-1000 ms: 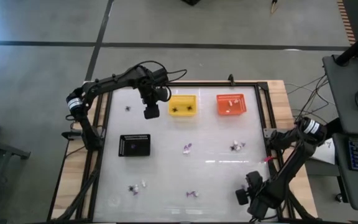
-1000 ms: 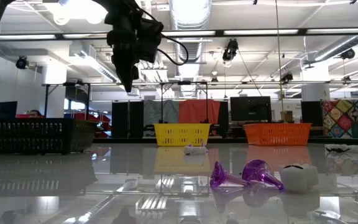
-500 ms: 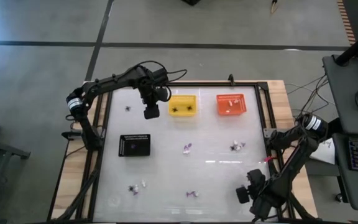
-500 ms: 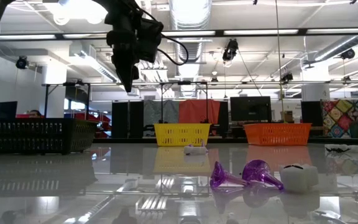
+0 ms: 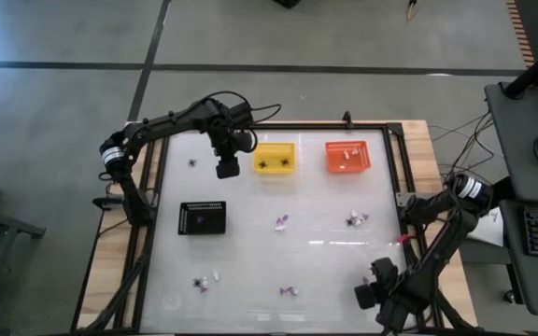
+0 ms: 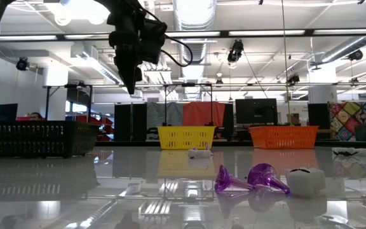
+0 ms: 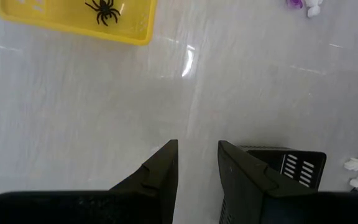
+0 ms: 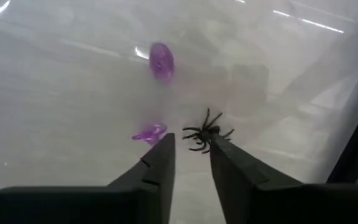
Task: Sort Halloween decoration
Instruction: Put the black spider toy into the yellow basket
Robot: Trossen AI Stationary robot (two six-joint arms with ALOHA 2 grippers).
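Small Halloween trinkets lie scattered on the white table: a purple one, a pale cluster, a group and a purple pair. My right gripper points down near the table's front right, open by a narrow gap. A black spider lies on the table just past its fingertips, with two purple trinkets beyond. Whether a finger touches the spider I cannot tell. My left gripper hovers open and empty, left of the yellow basket.
The yellow basket holds two black spiders. An orange basket with pale trinkets stands to its right at the far edge. A black tray sits at the left. Another black spider lies at the far left.
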